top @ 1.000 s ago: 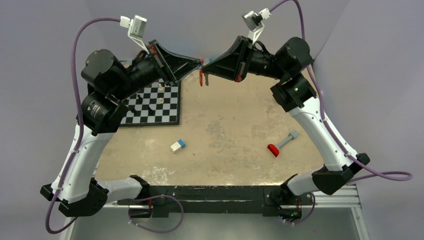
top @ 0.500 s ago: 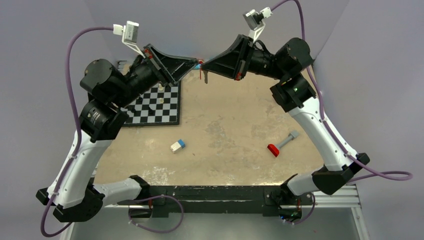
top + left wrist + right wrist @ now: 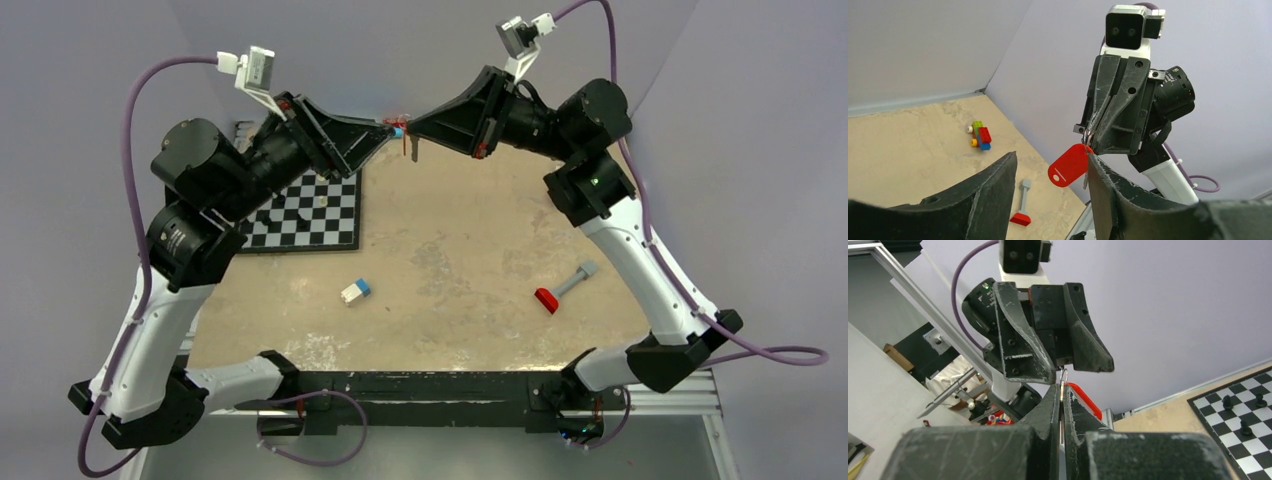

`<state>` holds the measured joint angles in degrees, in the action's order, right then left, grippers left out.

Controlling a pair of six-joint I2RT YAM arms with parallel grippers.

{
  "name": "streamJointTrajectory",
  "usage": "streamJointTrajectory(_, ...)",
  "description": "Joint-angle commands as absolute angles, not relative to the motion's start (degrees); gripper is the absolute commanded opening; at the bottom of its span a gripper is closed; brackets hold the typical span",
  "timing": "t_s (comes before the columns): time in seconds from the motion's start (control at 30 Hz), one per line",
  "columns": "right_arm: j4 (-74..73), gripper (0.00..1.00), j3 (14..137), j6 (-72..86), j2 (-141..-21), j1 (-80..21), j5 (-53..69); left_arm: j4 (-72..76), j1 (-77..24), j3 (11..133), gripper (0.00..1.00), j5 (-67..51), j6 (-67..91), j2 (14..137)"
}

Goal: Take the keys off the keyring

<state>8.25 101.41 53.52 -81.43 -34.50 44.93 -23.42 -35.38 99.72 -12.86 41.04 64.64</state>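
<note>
High over the table's far edge, my right gripper (image 3: 412, 128) (image 3: 1061, 387) is shut on the thin metal keyring (image 3: 1063, 374) (image 3: 1089, 134); its loop pokes out above the fingertips. A red oval tag (image 3: 1070, 165) (image 3: 408, 146) hangs from the ring. A small metal key (image 3: 1085, 181) dangles behind it, mostly hidden. My left gripper (image 3: 388, 128) (image 3: 1050, 156) faces the right one tip to tip. Its jaws stand open on either side of the tag and hold nothing. In the right wrist view the left gripper (image 3: 1075, 372) shows open just above the ring.
A chessboard (image 3: 300, 210) with a few pieces lies under the left arm. A white and blue brick (image 3: 355, 291) and a grey-handled red piece (image 3: 560, 288) (image 3: 1023, 200) lie mid-table. A small cluster of coloured bricks (image 3: 979, 136) sits near the back wall.
My left gripper, shut a moment ago at the keyring, has opened. Both grippers have stayed at about the same height, and the red tag hangs about where it did before.
</note>
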Motion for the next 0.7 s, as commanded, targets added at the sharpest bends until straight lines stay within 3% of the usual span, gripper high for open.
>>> streamJointTrajectory(0.0,6.44,0.00,100.86,50.20,-77.88,-34.48,45.64,-29.99,-34.28,106.11,0.58,-12.37,33.49,63.32)
streamJointTrajectory(0.27,-1.55,0.00,103.72,44.83,-78.15,-34.39,51.90,-44.23,-31.90,124.82,0.40,-33.92,26.75,73.75)
streamJointTrajectory(0.47,-9.37,0.00,107.98,40.28,-79.10,-34.37,55.81,-41.48,-31.74,127.30,0.36,-45.93,31.00,77.73)
streamJointTrajectory(0.67,-12.41,0.00,108.78,38.78,-78.69,-34.37,58.26,-40.59,-31.81,126.01,0.31,-50.41,32.91,78.90)
